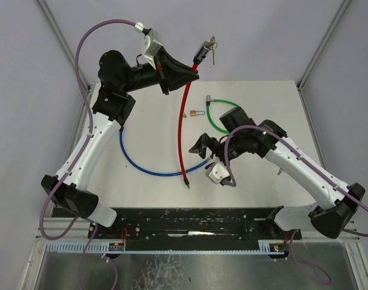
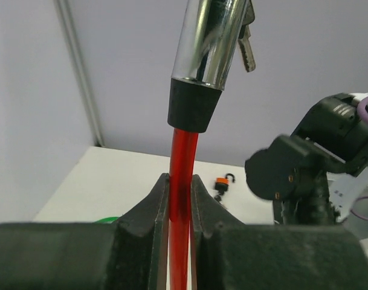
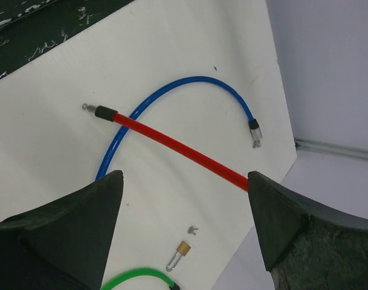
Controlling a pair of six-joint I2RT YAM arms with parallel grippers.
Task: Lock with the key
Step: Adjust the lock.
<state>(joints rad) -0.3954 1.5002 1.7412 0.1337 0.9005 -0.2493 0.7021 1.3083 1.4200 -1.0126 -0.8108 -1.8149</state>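
White table (image 1: 280, 109) in the top view: left gripper (image 1: 193, 71) at 12 o'clock, clamped on the red cable (image 1: 182, 130) just below its chrome lock (image 1: 203, 51) and key (image 1: 213, 45); right gripper (image 1: 206, 150) near centre, spread wide and empty; blue cable (image 1: 141, 166) at 8 o'clock; green cable (image 1: 217, 118) at 1 o'clock; padlock (image 1: 197, 113) beside it.

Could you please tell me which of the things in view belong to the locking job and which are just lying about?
For the job:
- red cable lock, pinched in the left gripper
- keys at its metal head
- right gripper, open above the table

Lying about:
- blue cable
- green cable
- small padlock
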